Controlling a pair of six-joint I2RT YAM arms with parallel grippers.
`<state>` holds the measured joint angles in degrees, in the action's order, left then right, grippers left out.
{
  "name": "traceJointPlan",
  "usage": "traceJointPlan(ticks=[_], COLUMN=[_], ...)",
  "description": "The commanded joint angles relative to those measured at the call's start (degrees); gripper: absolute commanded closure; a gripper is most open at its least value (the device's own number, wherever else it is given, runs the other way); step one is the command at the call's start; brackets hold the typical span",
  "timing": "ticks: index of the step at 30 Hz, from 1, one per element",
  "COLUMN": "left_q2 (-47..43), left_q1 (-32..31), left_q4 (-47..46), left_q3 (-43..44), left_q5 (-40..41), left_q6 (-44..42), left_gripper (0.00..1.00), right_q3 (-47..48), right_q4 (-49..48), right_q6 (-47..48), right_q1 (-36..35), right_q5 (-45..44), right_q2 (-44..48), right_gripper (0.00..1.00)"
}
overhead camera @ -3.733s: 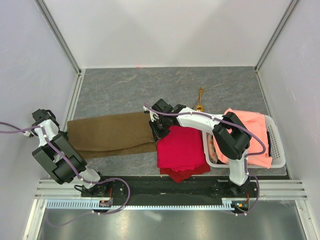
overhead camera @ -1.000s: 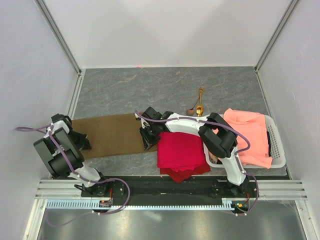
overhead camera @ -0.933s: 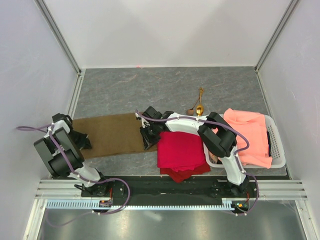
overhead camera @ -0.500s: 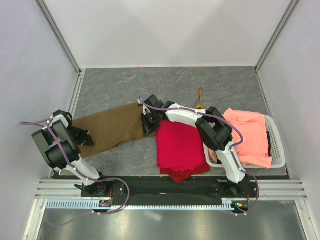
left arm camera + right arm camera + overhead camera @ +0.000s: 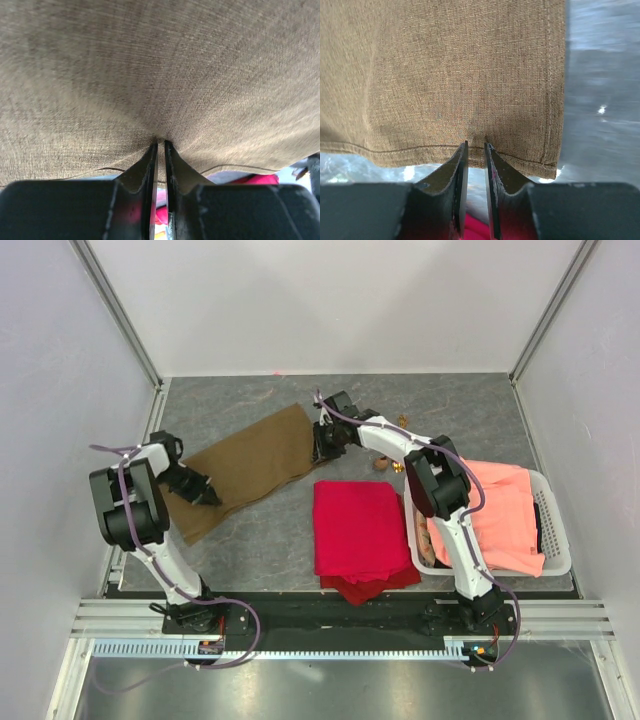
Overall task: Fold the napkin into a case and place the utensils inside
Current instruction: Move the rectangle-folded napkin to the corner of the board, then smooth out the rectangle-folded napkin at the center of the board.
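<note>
Over the last second we have swung the napkin point(image 5: 250, 465) from lying square near the front to a diagonal across the left half of the table point(image 5: 470, 410). Our left end effector point(image 5: 207, 496) and right end effector point(image 5: 322, 445) each press down on an end, so we judge the folding under way.
</note>
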<state>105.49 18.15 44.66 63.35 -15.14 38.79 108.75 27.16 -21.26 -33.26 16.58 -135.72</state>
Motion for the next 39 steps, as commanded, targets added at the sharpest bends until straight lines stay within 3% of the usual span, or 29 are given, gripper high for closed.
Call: traceJointPlan(ticks=[1,6,10,13,16,21,25,32,39], left_q2=[5.6,7.1,2.7,-3.5,-9.7,-15.4,-15.8,-15.3,-11.9], left_q1=[-5.8,-10.1,-10.3,-10.3,-10.3,-10.3,-10.3,-10.5,-10.5], left_q4=[-5.9,-1.9,0.4,5.3,8.4,8.7,10.1,6.6,3.2], left_q3=[2.4,8.6,11.2,12.1,9.0,-0.3,-1.2,-1.1,-1.8], left_q5=[2.0,4.1,5.6,10.9,13.2,8.2,13.3,17.0,16.9], left_q6=[5.1,3.8,0.1,-2.3,-1.4,5.2,5.8,-3.4,-4.4], left_gripper=[0.83,0.82,0.76,0.72,0.69,0.68,0.68,0.66,0.66], right_q3=[-2.8,-4.2,-4.0,-1.9,0.7,1.3,-0.3,-6.4,-10.4], right_q4=[5.2,7.4,10.3,12.0,12.3,12.7,12.7,10.5,8.8], right_q6=[2.2,4.7,6.9,6.1,2.5,-1.8,-2.6,-2.4,-1.9], right_q1=[3.4,7.8,9.3,9.4,8.9,8.6,7.4,4.0,3.4], right_q5=[-5.0,-8.6,-13.1,-10.6,-6.5,-4.2,-1.6,0.7,1.4], right_q2=[0.3,2.6,5.5,7.0,9.0,12.8,14.0,16.5,18.1], right_gripper=[0.73,0.72,0.72,0.63,0.54,0.43,0.42,0.39,0.39])
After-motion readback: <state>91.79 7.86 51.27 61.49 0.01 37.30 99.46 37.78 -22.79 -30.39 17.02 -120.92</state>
